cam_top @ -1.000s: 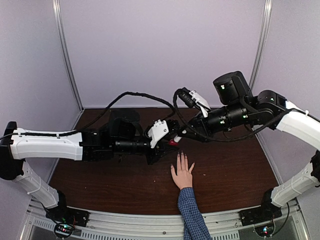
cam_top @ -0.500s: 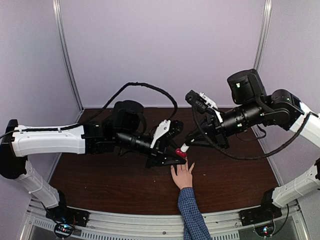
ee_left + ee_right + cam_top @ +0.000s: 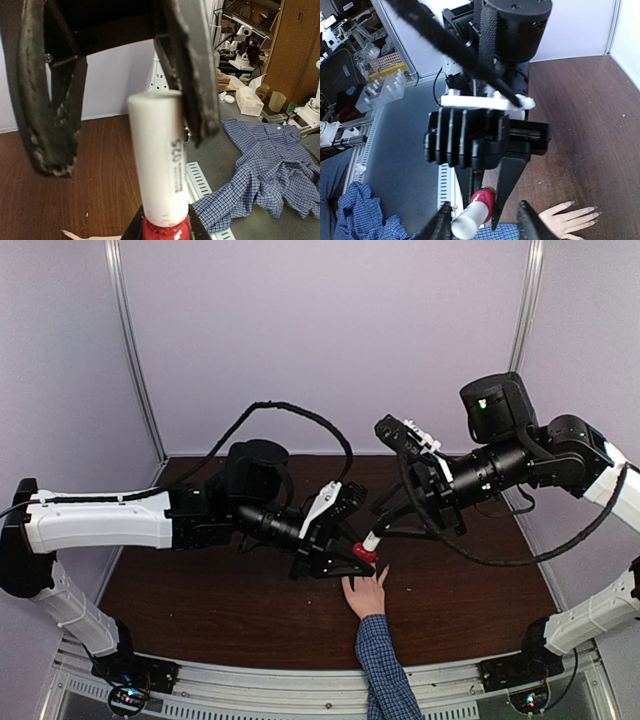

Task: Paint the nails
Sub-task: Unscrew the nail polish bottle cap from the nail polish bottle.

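Nails: on the fingertips of the human hand [image 3: 366, 593], lying flat on the brown table [image 3: 470, 585] just below and in front of both claws; in the right wrist view the fingers [image 3: 572, 212] stretch out to the right of that claw's tips, nails [image 3: 592, 209] long and pointed, their colour too faint to call.
Sleeve: blue checked sleeve [image 3: 385, 670] running from the wrist back to the near table edge.
Polish bottle: small red bottle [image 3: 364, 553] with a long white cap [image 3: 157, 160], sitting right above the fingertips of the hand.
Left gripper [image 3: 352, 558]: clamped on the red bottle, black fingers [image 3: 52, 125] on both sides of it in its own camera.
Right gripper [image 3: 482, 220]: jaws apart and straddling the white cap [image 3: 469, 216], a finger on either side; whether they touch the cap I can't tell.
Arms: both reach in from the sides and meet over the middle of the table, just beyond the hand.
Background: a blue checked cloth [image 3: 260, 170] lies on the grey floor off to the right of the left claw.
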Robot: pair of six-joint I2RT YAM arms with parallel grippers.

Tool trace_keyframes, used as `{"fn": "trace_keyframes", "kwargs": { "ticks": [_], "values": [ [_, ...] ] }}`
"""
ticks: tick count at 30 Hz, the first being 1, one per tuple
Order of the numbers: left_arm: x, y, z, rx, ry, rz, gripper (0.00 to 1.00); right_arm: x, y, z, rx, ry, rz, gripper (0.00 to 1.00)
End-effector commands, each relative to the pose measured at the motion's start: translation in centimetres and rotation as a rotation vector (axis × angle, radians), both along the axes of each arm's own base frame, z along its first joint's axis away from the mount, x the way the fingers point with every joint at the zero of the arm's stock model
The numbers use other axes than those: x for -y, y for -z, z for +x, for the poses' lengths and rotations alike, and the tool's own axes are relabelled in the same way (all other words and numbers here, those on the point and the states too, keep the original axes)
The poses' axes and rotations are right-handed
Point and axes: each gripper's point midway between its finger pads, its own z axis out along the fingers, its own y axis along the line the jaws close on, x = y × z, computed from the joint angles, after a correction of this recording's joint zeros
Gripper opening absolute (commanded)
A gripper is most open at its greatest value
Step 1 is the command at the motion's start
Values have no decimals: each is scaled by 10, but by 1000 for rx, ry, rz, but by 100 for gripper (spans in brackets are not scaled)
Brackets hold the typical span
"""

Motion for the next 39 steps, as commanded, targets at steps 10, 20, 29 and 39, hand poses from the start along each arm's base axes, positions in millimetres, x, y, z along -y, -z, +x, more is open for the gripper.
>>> {"fn": "trace_keyframes", "kwargs": {
  "ticks": [10, 20, 29, 39],
  "values": [
    [-7, -14, 72, 231, -455, -39, 0, 16, -20, 57, 13, 376, 16, 64],
    [-11, -6, 98, 267, -597, -1, 0, 6, 2, 67, -69, 423, -32, 57],
    [-10, -5, 100, 275, -609, -4, 0, -5, 19, 81, -116, 481, -61, 43],
    [-10, -4, 102, 269, -620, 4, 0, -10, 19, 77, -117, 433, -53, 13]
  ]
}}
